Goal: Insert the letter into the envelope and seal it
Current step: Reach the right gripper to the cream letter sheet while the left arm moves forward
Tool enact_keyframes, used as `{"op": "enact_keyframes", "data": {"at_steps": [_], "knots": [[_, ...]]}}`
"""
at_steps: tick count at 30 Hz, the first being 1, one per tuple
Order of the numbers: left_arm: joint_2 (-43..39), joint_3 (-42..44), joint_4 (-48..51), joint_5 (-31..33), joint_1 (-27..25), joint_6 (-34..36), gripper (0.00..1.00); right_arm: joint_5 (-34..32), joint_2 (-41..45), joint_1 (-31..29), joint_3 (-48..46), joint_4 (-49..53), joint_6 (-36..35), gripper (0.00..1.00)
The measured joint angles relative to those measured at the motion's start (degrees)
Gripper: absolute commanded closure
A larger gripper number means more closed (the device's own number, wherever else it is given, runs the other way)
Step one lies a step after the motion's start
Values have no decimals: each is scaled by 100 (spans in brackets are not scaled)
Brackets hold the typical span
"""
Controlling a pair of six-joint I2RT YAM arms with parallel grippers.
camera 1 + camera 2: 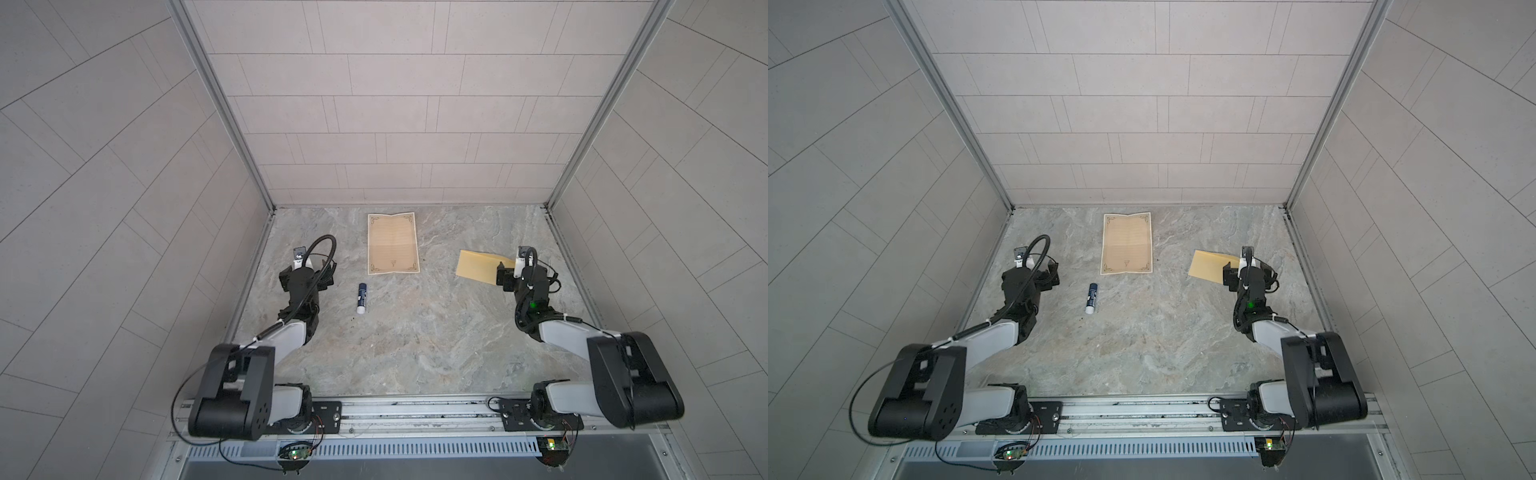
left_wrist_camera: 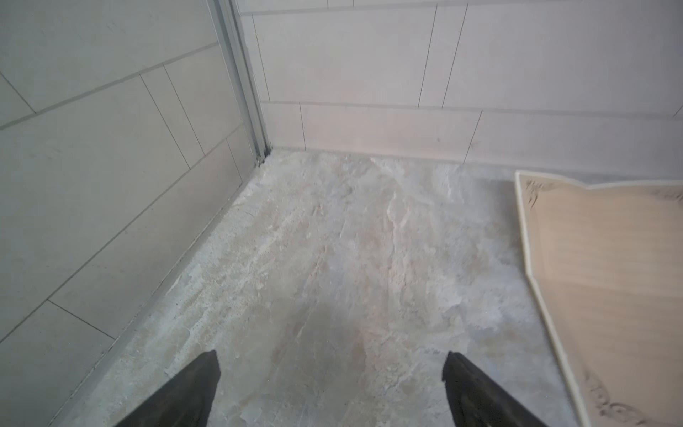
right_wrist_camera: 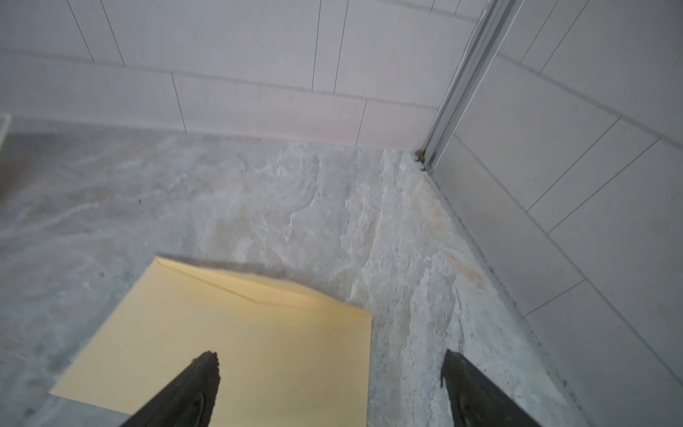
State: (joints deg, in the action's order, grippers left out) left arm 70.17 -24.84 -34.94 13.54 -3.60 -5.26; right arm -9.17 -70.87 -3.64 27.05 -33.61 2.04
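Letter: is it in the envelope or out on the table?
Out. In both top views the letter lies unfolded on the table, well apart from the envelope.

The pale beige rectangular paper letter (image 1: 392, 243) has a dark ornamental border, the narrow paper envelope (image 1: 478, 268) is plain yellow-tan, the cylindrical glue stick (image 1: 362, 298) blue and white.

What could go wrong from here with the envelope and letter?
1. The right gripper hangs open astride an edge of the envelope; thin paper may slip or crumple when pinched.
2. The letter lies unfolded and looks too large for it.
3. The glue stick near the left gripper could roll if bumped.
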Motion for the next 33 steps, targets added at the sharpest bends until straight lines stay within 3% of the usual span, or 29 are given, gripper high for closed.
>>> {"op": "enact_keyframes", "data": {"at_steps": [5, 11, 19, 25, 33], "knots": [[-852, -608, 1032, -785, -4, -953, 2, 1335, 826, -35, 1349, 1283, 374, 5], [-1283, -1338, 2330, -2133, -164, -1766, 2, 2957, 315, -398, 2258, 2173, 1134, 6], [-1543, -1985, 3873, -3611, -234, -2037, 2, 4048, -2151, -1491, 4019, 3025, 1578, 8], [-1626, -2081, 4610, -4098, -236, -1899, 2, 4433, -3985, -1541, 5462, 3042, 2277, 10], [-1626, -1996, 4966, -4297, -494, -1941, 2, 4389, -5606, -1493, 6959, 3193, 2828, 14]]}}
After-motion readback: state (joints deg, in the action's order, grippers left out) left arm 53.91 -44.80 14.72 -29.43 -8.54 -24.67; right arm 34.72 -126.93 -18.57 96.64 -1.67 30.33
